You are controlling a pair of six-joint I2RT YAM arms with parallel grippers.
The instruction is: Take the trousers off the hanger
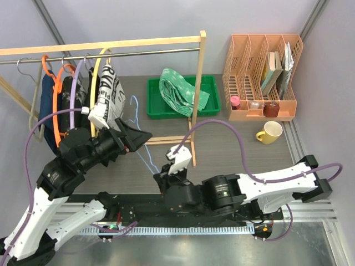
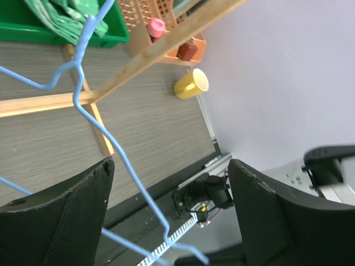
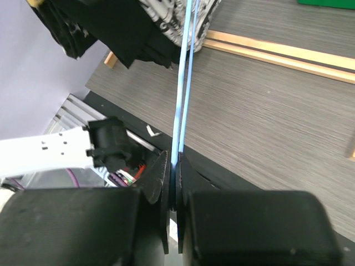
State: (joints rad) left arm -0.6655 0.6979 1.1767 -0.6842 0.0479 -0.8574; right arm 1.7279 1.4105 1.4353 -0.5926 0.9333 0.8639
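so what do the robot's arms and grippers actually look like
Both arms have white links and black joints, the left arm and right arm each trailed by a looping purple cable. The left gripper has broad black textured fingers.

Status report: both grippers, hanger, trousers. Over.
Left gripper open, hanger between its fingers. Right gripper shut on hanger. Trousers off it, heaped in green tray. Wooden rack just behind.

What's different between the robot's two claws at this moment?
The left gripper stands wide open, while the right gripper is pinched shut. The wire of the light blue hanger only passes through the left gripper's gap, while the right gripper clamps it. Shared: both have black fingers and both are at the same hanger.
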